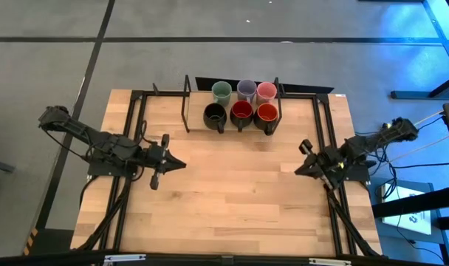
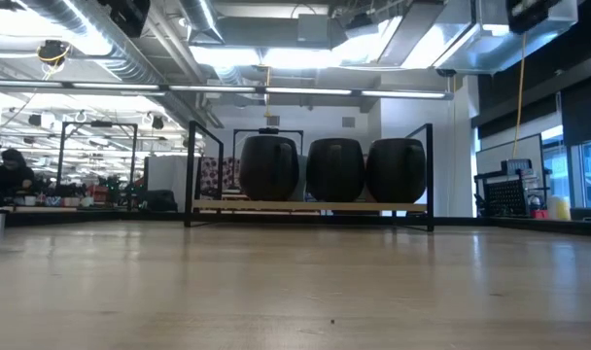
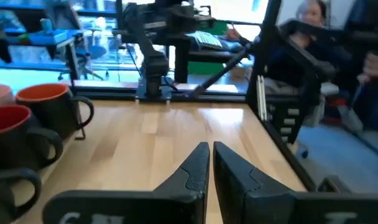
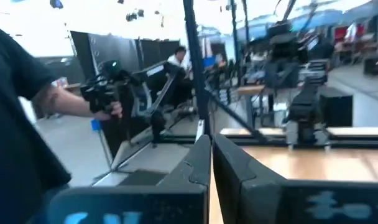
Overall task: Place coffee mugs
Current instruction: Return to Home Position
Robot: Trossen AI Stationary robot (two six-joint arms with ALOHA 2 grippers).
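Six mugs stand upright on their bases in two rows inside a black wire rack (image 1: 186,111) at the table's far middle. The far row is pale green (image 1: 221,91), lavender (image 1: 246,89) and pink (image 1: 266,90). The near row is black (image 1: 214,114), red (image 1: 241,112) and red (image 1: 266,112). The low view shows the near row as three dark mugs (image 2: 334,169). My left gripper (image 1: 182,163) is shut and empty over the table's left half. My right gripper (image 1: 298,171) is shut and empty at the right. The left wrist view (image 3: 211,155) shows a red mug (image 3: 43,102).
A black metal frame (image 1: 322,125) runs along the tabletop's edges. The bare wooden tabletop (image 1: 239,192) lies between the two grippers and the near edge. A person (image 4: 27,112) stands beyond the table in the right wrist view, holding a dark device.
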